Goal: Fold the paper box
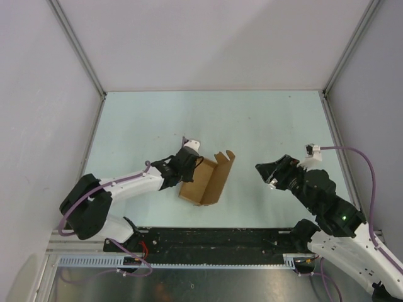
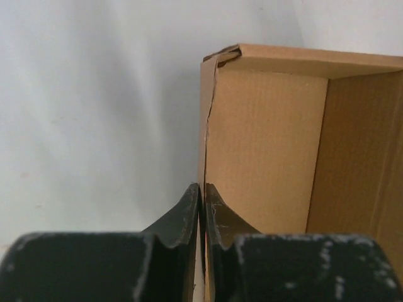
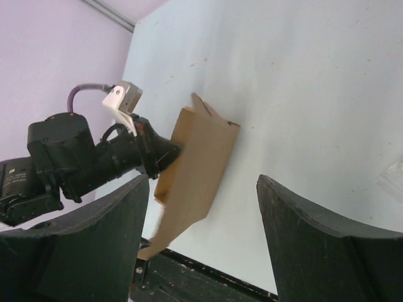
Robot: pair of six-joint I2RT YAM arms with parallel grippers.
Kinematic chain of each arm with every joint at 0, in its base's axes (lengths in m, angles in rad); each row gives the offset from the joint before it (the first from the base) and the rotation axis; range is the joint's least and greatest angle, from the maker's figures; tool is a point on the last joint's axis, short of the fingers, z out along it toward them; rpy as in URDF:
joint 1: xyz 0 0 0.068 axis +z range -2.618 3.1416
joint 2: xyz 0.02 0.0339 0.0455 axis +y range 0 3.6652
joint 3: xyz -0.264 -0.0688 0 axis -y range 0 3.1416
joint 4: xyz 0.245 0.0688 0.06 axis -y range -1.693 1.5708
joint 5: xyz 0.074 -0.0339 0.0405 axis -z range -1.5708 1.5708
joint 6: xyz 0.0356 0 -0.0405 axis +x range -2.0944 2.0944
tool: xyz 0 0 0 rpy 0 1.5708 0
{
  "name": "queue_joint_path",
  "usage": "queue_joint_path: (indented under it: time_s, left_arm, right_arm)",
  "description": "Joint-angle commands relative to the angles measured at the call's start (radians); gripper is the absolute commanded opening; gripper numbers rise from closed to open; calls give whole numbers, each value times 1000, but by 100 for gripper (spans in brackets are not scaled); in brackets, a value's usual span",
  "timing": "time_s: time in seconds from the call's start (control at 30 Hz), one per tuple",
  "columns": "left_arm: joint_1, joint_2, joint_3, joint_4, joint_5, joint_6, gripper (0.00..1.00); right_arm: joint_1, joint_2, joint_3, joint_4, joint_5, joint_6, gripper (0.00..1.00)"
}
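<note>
The paper box [image 1: 208,179] is brown thin cardboard, partly folded, with one wall standing up near the table's middle front. My left gripper [image 1: 191,165] is shut on its left wall; in the left wrist view the two fingers [image 2: 189,220] pinch that thin cardboard edge [image 2: 208,138] between them, and the box's inside [image 2: 271,151] opens to the right. My right gripper [image 1: 267,174] hangs open to the right of the box, apart from it. The right wrist view shows the box [image 3: 198,157] ahead between the wide-spread fingers [image 3: 302,226], with the left arm [image 3: 94,157] holding it.
Pale walls with metal corner posts [image 1: 79,50] close in the table on three sides. A black rail [image 1: 214,239] runs along the near edge by the arm bases. A small clear plastic scrap [image 3: 393,179] lies on the table at the right.
</note>
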Motion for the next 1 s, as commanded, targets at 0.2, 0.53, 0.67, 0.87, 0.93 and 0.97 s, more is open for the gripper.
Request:
queue_joint_path:
  time_s: [0.2,0.53,0.67,0.87,0.93,0.97]
  left_arm:
    - [19,-102,-240,314,164,-348,13]
    - [36,-182,-450,505,133,-649,13]
    - [34,-214,-482,522,109,-692,16]
    - [34,-259,-488,522,100,-692,28]
    - [34,-277,-490,522,98,-690,32]
    - [34,-285,-490,522,97,-687,35]
  right_arm:
    - [-25,139,54,-186,147,1,75]
    - [-324,365,34,-194,22,-97,75]
    - [-427,420,11,-119,-92,-125,76]
    - [-473,541,-10,-57,-129,-144,77]
    - [-481,562,-18,-38,-132,-139,77]
    - [-484,575,-26,-33,-132,-139,76]
